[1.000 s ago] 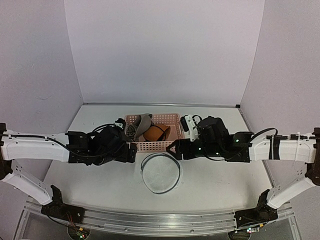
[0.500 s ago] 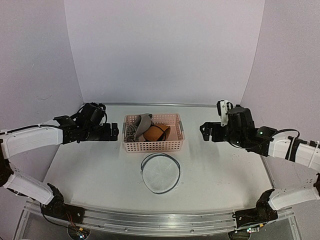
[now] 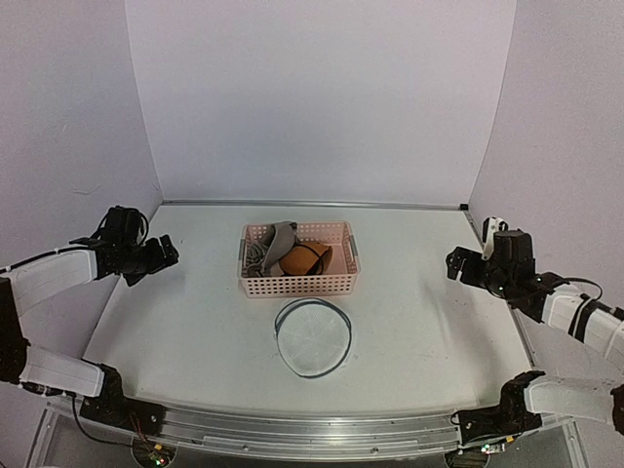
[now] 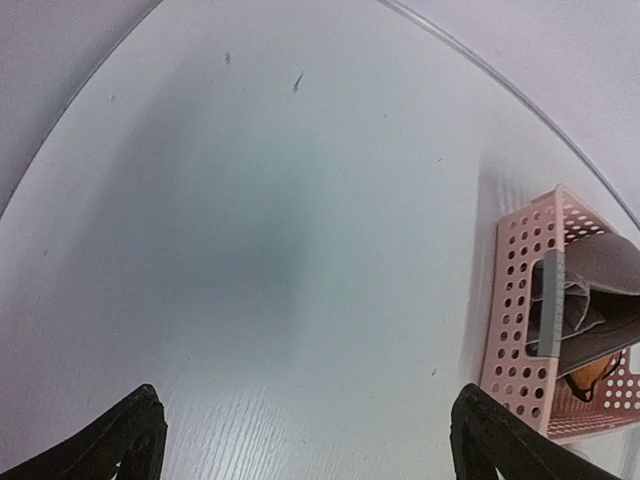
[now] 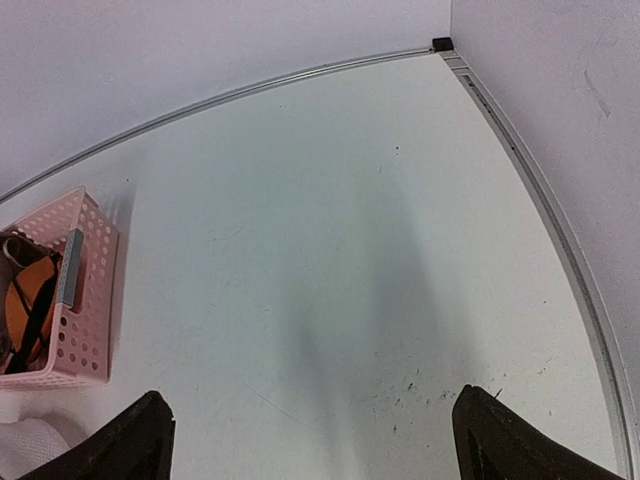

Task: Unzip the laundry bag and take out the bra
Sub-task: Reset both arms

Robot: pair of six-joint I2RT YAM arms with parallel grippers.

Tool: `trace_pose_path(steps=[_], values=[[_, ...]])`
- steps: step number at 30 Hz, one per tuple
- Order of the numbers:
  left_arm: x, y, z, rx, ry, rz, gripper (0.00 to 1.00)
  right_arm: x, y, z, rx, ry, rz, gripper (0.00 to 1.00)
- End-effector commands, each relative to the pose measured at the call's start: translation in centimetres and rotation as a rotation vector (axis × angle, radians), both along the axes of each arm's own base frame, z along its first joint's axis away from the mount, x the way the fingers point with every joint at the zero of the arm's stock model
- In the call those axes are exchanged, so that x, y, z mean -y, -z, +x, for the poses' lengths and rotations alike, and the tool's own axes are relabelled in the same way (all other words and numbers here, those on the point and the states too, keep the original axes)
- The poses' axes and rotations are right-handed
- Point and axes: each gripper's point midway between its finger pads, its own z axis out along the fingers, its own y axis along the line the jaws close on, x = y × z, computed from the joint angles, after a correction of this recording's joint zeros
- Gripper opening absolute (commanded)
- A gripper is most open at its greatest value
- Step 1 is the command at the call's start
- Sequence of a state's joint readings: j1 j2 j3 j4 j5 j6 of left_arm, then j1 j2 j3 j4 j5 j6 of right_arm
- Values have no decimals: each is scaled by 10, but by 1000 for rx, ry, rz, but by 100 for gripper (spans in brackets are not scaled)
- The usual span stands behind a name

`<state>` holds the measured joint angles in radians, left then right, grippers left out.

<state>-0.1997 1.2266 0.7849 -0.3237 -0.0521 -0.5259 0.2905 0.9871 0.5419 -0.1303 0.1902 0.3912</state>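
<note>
Ur left tool & right tool are both wide open, nothing held; laundry bag lies flat on the tabletop, just in front of the pink basket.

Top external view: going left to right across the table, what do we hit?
left gripper → pink basket → right gripper. The laundry bag lies nearer than the pink basket but spans the same stretch, so it is left out of the order.
</note>
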Motion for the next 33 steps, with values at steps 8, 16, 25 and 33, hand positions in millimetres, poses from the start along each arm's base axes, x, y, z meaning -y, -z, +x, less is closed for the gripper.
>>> trace_pose_path(steps=[8,16,25,33], values=[[-2,-7,-36,188,-25,-167,100,-4,-23,-30,193,-35,161,98],[-4,-24,-78,388,19,-213,100,10,-25,-60,309,1,221,98],[-1,-35,-109,598,70,-295,100,9,-30,-76,390,-31,263,98],[0,-36,-113,641,83,-308,100,7,-33,-78,406,-50,268,98]])
